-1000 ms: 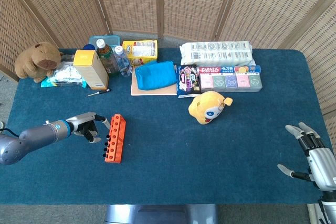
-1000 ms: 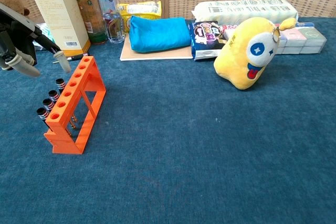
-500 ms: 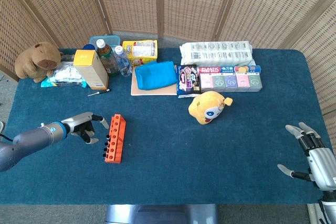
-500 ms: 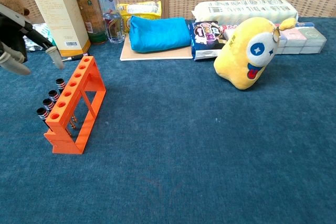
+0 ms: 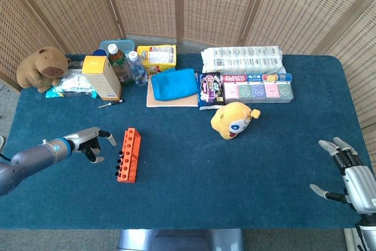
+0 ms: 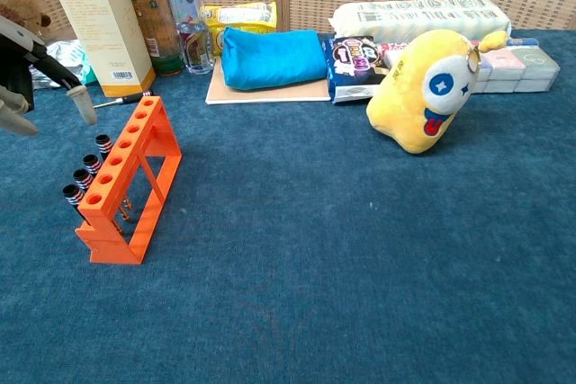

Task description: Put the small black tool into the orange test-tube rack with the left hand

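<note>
We judge the placing done: small black tools stand in the left row of the orange test-tube rack. Our left hand, left of the rack, is spread and holds nothing; we should lift it off without nudging the rack. Behind the rack stand a yellow box and bottles; nothing blocks us. Our right hand lies open, far right.

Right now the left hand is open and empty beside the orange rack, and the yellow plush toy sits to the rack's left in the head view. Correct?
Not quite. The head view shows the yellow plush toy to the right of the orange rack, not its left. The rest holds: the left hand is open and empty beside the rack.
</note>
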Controlling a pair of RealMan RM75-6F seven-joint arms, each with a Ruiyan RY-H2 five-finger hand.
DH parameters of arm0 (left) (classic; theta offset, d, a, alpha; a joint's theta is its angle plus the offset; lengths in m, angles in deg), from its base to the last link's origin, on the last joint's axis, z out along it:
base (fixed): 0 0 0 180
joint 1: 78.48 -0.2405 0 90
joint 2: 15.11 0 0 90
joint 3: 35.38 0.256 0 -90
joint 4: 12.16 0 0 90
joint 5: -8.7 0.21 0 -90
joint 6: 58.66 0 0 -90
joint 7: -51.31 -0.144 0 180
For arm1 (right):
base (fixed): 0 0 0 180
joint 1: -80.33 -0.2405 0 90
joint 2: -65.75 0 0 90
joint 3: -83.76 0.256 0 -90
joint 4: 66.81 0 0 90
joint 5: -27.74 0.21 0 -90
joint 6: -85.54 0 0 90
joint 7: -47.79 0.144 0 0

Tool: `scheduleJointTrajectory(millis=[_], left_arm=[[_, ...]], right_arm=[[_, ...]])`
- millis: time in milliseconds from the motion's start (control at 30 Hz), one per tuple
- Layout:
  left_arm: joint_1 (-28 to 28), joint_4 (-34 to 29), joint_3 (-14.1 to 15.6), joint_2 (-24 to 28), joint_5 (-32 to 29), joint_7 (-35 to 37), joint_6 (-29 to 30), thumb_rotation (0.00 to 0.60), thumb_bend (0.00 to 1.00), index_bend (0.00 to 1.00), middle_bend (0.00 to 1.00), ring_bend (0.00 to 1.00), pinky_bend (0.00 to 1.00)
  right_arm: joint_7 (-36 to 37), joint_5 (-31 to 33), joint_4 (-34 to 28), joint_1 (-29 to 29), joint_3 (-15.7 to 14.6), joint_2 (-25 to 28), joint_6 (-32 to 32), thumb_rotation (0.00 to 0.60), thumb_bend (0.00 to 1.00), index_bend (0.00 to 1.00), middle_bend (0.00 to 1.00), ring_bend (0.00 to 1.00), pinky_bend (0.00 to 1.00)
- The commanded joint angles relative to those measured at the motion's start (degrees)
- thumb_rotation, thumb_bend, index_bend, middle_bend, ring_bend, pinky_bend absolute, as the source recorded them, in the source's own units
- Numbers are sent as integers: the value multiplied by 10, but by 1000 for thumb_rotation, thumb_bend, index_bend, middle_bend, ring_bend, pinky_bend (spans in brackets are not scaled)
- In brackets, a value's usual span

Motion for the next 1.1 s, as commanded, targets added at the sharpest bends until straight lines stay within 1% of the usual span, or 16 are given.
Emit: scheduleJointTrajectory(millis=[33, 300, 600, 733, 900, 1100], left_arm=[[11, -5, 11, -7, -6, -4, 13, 600, 367, 271, 1000, 1000, 1000], [33, -14, 31, -23, -26, -14, 40, 600, 367, 271, 1000, 1000, 1000], [55, -21, 49, -27, -48, -18, 37, 600, 367, 270, 1000, 1000, 1000], [56, -24, 48, -26, -52, -17, 31, 600, 368, 271, 1000, 1000, 1000], [54, -27, 39, -20, -51, -15, 16, 600, 368, 271, 1000, 1000, 1000], [55, -27, 37, -13, -52, -13, 5, 600, 367, 271, 1000, 1000, 1000]], right_arm=[[0, 0, 0, 0, 0, 0, 0, 596, 0, 107, 175, 49, 63], [5, -1, 0, 1, 0, 3, 2, 596, 0, 107, 175, 48, 63], [12, -2, 1, 1, 0, 5, 4, 595, 0, 107, 175, 49, 63], [13, -2, 1, 2, 0, 5, 6, 592, 0, 107, 175, 49, 63], [13, -1, 1, 2, 0, 5, 5, 593, 0, 107, 175, 48, 63], [12, -1, 0, 2, 0, 5, 5, 593, 0, 107, 175, 49, 63]])
